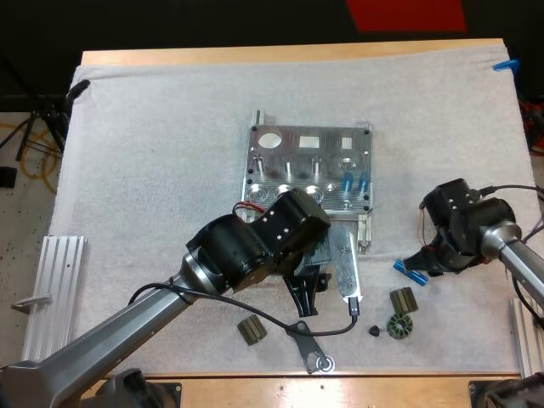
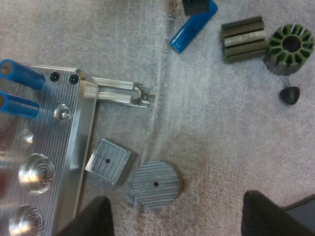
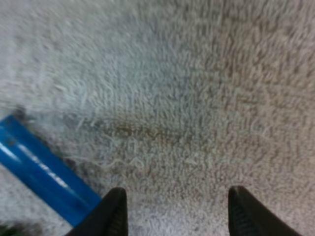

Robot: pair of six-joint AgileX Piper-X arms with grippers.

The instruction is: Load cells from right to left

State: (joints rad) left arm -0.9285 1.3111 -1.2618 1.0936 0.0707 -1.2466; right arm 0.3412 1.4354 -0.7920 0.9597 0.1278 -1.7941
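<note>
Both grippers open, one blue cell loose on the mat.
The right gripper (image 3: 177, 211) is held spread wide over the bare white mat (image 3: 197, 73), with a loose blue cell (image 3: 44, 172) lying just beside one finger. The left gripper (image 2: 179, 216) is likewise parted and empty, near a round metal disc (image 2: 156, 183) beside the metal fixture (image 2: 49, 142), in which two blue cells (image 2: 19, 73) are seated.

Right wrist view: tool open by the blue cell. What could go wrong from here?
The cell lies beside the right tool, not between its fingers: closing now may miss or roll it. The left tool hangs open at the near side of the fixture, so the tools could clash on the way in.
</note>
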